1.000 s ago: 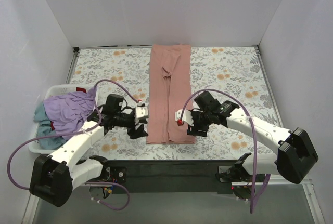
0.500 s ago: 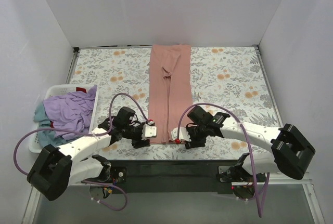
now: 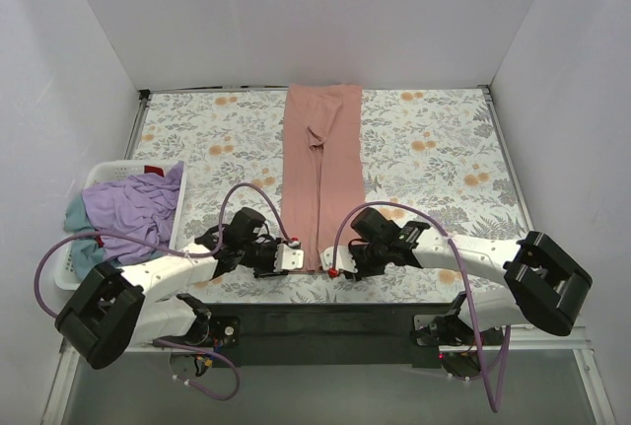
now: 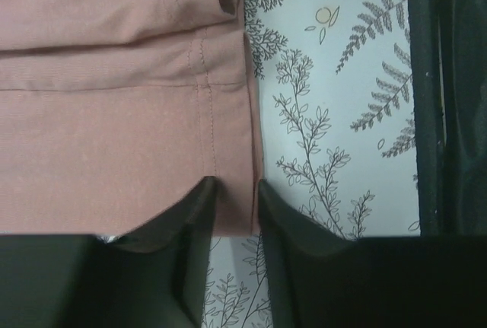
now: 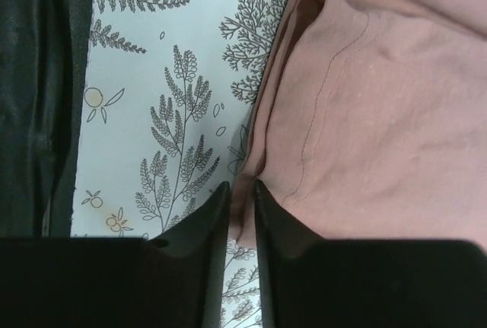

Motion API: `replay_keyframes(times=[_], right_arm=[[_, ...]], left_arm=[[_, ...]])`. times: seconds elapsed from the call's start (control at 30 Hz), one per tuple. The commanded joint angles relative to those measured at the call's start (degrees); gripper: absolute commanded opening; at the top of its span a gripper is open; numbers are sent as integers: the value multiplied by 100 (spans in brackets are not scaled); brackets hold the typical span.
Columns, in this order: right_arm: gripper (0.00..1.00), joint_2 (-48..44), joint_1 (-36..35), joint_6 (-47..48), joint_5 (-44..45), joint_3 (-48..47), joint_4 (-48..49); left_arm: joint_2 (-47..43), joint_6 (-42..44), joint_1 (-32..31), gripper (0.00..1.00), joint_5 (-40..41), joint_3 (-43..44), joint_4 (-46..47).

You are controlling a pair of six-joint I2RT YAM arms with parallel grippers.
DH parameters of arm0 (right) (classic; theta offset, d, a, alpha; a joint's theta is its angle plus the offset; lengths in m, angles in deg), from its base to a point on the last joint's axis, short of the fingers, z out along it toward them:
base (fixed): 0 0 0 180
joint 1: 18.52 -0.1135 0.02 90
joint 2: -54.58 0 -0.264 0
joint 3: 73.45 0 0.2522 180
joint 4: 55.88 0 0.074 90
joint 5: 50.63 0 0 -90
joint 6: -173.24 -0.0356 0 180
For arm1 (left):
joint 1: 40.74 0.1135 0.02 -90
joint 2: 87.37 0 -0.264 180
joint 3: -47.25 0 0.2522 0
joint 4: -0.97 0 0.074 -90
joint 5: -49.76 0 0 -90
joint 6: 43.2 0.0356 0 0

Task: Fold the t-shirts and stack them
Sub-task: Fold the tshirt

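A: How should this fold go?

B: The salmon-pink trousers lie in a long strip down the middle of the bench (image 3: 434,149). I'd lift both near hem corners together, level, and carry them toward the far end.

A: And the jaws?

B: Narrow on the left gripper (image 4: 234,195) and right gripper (image 5: 241,195), each pinching a hem corner.

no readable text, labels, or numbers

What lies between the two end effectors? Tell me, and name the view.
The near hem of the salmon-pink trousers spans the stretch between the left end effector and right end effector, one at each corner; the top external view shows it.
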Motion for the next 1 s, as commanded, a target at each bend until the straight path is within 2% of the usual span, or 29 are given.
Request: replay_keyframes(times=[0.0, 0.03, 0.07, 0.17, 0.23, 0.3, 0.43, 0.57, 0.63, 0.77, 0.97], right_arm=[[18, 233, -69, -76, 383, 371, 13], [12, 224, -78, -111, 418, 388, -5], [2, 207, -113, -128, 445, 389, -22], [1, -82, -314, -225, 498, 267, -250], [1, -460, -534, -286, 454, 117, -470], [1, -523, -728, -409, 244, -259, -900], [1, -813, -808, -383, 242, -508, -928], [1, -1032, -668, -287, 383, -622, -858], [1, -1173, -571, -226, 462, -701, -814], [1, -1314, -142, 29, 524, -824, -673], [1, -796, 798, 573, 287, -1525, -506]], left_arm=[[172, 221, -96, 19, 368, -167, -69], [199, 213, -96, 14, 368, -159, -69], [190, 178, -96, 12, 351, -150, -78], [-143, 38, -166, 4, 105, -53, -209], [-521, -86, -429, 0, 43, 70, -411], [-836, -244, -701, 0, -27, 219, -691], [-1276, -447, -781, 0, -212, 421, -1044], [-1383, -447, -773, 0, 174, 641, -1089], [-1357, -525, -659, 0, 280, 877, -949], [-874, -404, -106, 0, -9, 1378, -843], [110, -140, 756, 0, -431, 1932, -386]])
